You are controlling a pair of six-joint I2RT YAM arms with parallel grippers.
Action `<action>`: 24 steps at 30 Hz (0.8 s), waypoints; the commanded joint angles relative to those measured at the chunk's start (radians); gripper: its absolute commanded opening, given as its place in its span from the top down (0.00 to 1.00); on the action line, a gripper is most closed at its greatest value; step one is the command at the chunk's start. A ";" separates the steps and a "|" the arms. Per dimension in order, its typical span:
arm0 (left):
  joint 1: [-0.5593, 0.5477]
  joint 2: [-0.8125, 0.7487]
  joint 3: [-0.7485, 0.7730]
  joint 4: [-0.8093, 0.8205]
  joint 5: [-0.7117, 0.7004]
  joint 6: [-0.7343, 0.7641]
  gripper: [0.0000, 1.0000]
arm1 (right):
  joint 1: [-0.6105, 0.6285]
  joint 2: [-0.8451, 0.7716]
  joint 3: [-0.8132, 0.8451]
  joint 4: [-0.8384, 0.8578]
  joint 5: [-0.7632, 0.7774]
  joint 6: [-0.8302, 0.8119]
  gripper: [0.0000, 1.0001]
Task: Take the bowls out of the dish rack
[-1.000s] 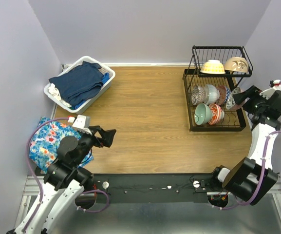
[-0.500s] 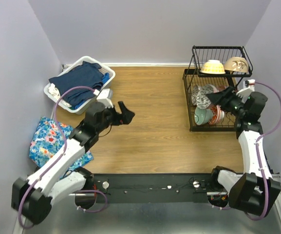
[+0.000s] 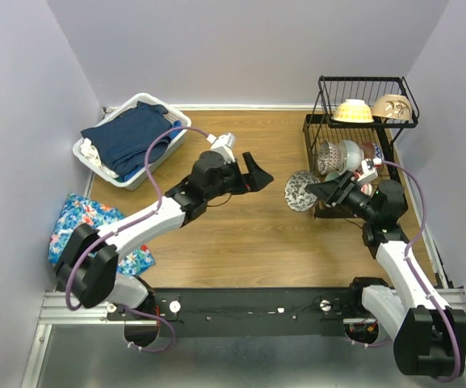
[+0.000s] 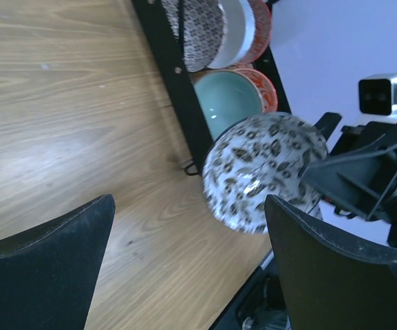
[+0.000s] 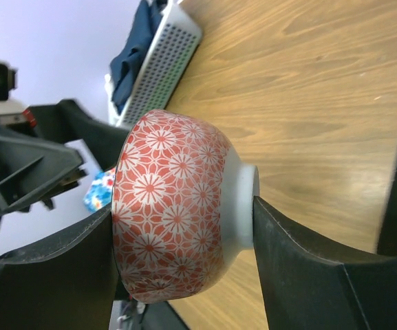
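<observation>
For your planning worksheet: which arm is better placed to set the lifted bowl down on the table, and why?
Right. The right gripper is shut on the patterned bowl, held outside the dish rack above bare table. The left gripper is open, empty and apart from the bowl.

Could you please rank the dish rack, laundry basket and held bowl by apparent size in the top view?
1. dish rack
2. laundry basket, about half as large
3. held bowl, clearly smallest

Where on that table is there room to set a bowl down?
Bare wood lies between the laundry basket and the dish rack, widest at the near edge. Beside the rack it is crowded: left gripper, right gripper and held bowl.
</observation>
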 commanded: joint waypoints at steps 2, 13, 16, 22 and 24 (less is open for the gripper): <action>-0.081 0.140 0.105 0.096 -0.045 -0.069 0.01 | 0.051 -0.051 -0.045 0.172 -0.024 0.121 0.99; -0.136 0.274 0.140 0.101 -0.057 -0.098 0.19 | 0.123 -0.059 -0.028 0.195 -0.009 0.159 0.99; -0.139 0.277 0.119 0.118 -0.049 -0.110 0.30 | 0.131 -0.060 -0.031 0.218 -0.006 0.184 0.99; -0.138 0.266 0.081 0.167 -0.034 -0.129 0.54 | 0.143 -0.048 -0.031 0.218 0.005 0.186 0.99; -0.138 0.261 0.071 0.167 -0.035 -0.126 0.63 | 0.146 -0.046 -0.029 0.218 0.008 0.184 0.99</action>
